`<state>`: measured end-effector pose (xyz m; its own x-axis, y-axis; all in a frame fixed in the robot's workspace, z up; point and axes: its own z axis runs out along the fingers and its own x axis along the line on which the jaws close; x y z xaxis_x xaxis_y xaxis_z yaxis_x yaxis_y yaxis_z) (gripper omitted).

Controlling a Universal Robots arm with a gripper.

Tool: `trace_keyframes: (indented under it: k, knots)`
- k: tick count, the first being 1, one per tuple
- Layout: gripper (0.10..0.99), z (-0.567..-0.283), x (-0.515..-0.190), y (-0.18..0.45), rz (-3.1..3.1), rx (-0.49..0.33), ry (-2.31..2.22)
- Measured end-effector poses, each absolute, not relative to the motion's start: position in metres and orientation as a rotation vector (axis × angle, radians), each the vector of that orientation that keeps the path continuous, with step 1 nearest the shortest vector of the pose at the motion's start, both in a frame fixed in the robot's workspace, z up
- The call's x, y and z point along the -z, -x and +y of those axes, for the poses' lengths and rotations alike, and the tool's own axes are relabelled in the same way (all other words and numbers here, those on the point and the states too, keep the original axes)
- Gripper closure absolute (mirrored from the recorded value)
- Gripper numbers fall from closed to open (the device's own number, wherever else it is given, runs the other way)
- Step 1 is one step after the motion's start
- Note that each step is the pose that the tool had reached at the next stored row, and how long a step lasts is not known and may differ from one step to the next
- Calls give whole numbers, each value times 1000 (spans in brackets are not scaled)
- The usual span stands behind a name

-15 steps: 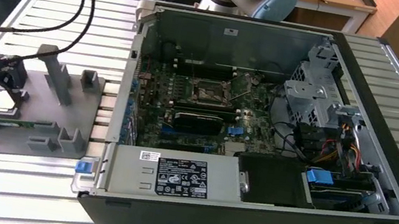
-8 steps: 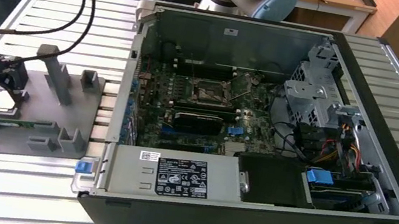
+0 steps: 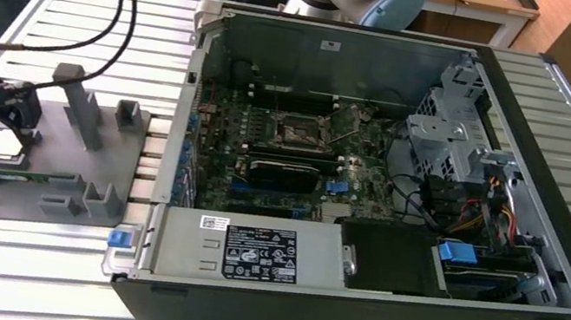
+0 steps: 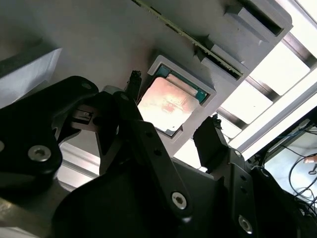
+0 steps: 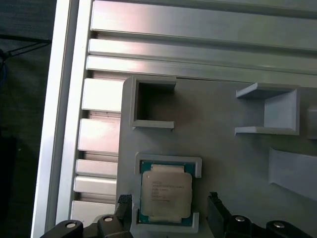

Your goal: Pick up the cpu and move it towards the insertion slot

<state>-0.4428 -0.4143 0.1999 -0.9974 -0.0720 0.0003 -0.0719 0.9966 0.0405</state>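
Note:
The cpu (image 5: 166, 191), a small square chip with a silvery top and green rim, lies flat in a shallow pocket of the grey plastic fixture (image 5: 223, 144) on the slatted table. In both wrist views my gripper (image 5: 168, 199) is open, with one dark fingertip (image 5: 124, 201) on either side of the chip and a gap to each edge. The cpu (image 4: 168, 101) looks pale between the fingertips (image 4: 210, 134). In the exterior view the gripper (image 3: 15, 128) hangs low over the fixture (image 3: 73, 167) at that view's left. The insertion slot (image 3: 299, 133) sits on the green board inside the open computer case.
A narrow green memory stick (image 3: 24, 176) rests in the fixture beside the chip's pocket. Upright posts (image 3: 78, 101) rise from the fixture close to the arm. The black computer case (image 3: 565, 174) has tall walls, a drive cage (image 3: 447, 144) and cables.

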Motion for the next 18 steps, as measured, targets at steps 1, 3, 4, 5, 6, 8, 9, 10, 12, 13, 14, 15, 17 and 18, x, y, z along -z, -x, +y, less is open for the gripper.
trace_keyframes:
  k: [1,3,4,5,6,8,9,10,12,13,14,15,17,18]
  knots:
    - [380,-414,-199,443,-3137,64,-112]
    - [380,-413,-197,443,-3137,64,-111]
    - [380,-413,-196,443,-3137,63,-110]
    - [380,-413,-195,443,-3137,64,-109]
    - [380,-412,-194,443,-3137,63,-108]
    - [380,-412,-193,443,-3137,64,-105]
    - [380,-412,-192,443,-3137,64,-105]
    - [380,-412,-192,444,-3137,63,-104]
    - [400,-411,-191,444,-3137,63,-103]
    - [467,-411,-191,444,-3137,63,-102]
    - [467,-411,-190,444,-3137,64,-102]
    - [467,-411,-190,444,-3137,64,-102]
    - [467,-411,-189,444,-3138,64,-102]
    - [467,-411,-189,444,-3138,64,-102]
